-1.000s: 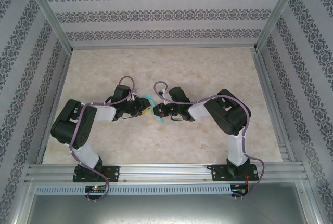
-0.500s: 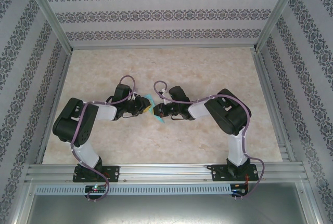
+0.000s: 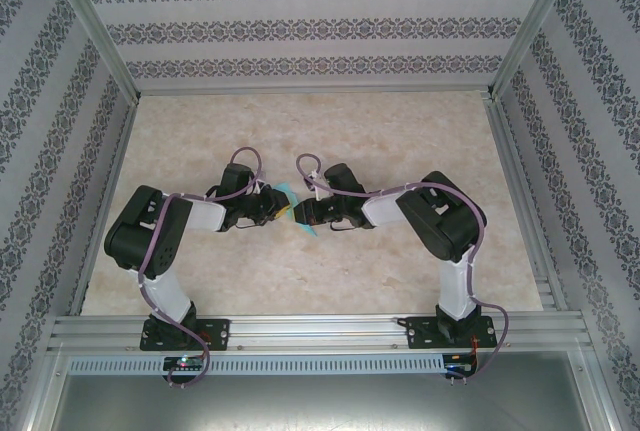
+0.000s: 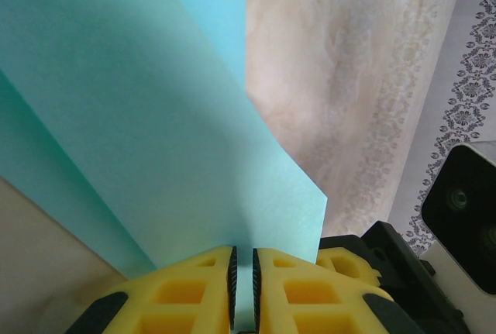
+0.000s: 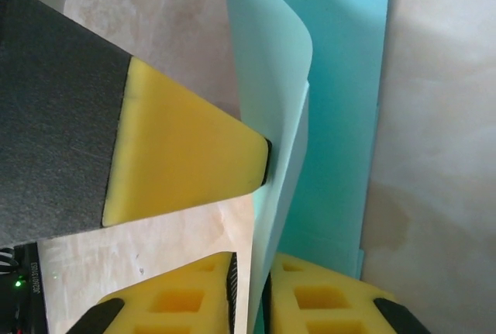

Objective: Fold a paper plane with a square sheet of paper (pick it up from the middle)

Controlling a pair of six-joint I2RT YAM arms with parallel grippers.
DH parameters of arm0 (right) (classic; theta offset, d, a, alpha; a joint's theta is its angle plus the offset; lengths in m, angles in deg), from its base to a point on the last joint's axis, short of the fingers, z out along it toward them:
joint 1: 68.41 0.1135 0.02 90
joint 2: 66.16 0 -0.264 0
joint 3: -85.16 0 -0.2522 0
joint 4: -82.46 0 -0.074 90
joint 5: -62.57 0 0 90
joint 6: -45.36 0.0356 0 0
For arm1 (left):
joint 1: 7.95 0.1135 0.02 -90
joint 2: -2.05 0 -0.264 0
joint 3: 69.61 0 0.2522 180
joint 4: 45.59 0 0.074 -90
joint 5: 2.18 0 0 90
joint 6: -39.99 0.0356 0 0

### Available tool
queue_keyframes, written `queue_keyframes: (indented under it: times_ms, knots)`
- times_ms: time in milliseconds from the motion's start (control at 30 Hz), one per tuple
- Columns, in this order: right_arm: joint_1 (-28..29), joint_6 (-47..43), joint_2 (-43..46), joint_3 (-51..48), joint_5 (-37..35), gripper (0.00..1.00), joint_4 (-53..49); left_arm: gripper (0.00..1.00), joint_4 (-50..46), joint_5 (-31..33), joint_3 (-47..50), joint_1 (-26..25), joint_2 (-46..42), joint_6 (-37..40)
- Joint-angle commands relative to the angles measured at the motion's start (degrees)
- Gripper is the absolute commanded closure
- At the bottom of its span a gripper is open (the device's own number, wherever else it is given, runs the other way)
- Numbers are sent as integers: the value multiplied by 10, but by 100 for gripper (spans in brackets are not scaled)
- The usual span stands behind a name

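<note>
The square sheet of paper (image 3: 289, 192) is teal, partly folded, and held upright above the table between the two grippers at mid-table. In the left wrist view the paper (image 4: 155, 117) rises in layered flaps from my left gripper (image 4: 244, 287), whose jaws are slightly open at its lower edge. In the right wrist view the paper (image 5: 341, 78) runs edge-on through my right gripper (image 5: 249, 295). Those jaws stand slightly open, with table showing between one pad and the sheet. One of the left gripper's fingertips (image 5: 186, 148) presses the sheet from the side. From above, the left gripper (image 3: 275, 208) and right gripper (image 3: 300, 213) nearly touch.
The marbled beige table (image 3: 320, 131) stretches behind and to both sides of the arms. Aluminium frame rails (image 3: 310, 89) and patterned walls (image 3: 300, 21) enclose it.
The right jaws have parted slightly from the sheet. The left jaws have closed in on it. The left arm's elbow drifted a little to the right.
</note>
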Motion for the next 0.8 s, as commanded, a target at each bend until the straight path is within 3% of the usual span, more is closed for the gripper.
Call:
queue_keyframes:
  times_ms: [0, 767]
  knots:
    - [-8, -1, 27, -9, 13, 80, -37, 83, 23, -2, -11, -6, 12, 17]
    - [-9, -97, 39, -2, -14, 79, -129, 83, 13, -4, -22, -7, 22, 19]
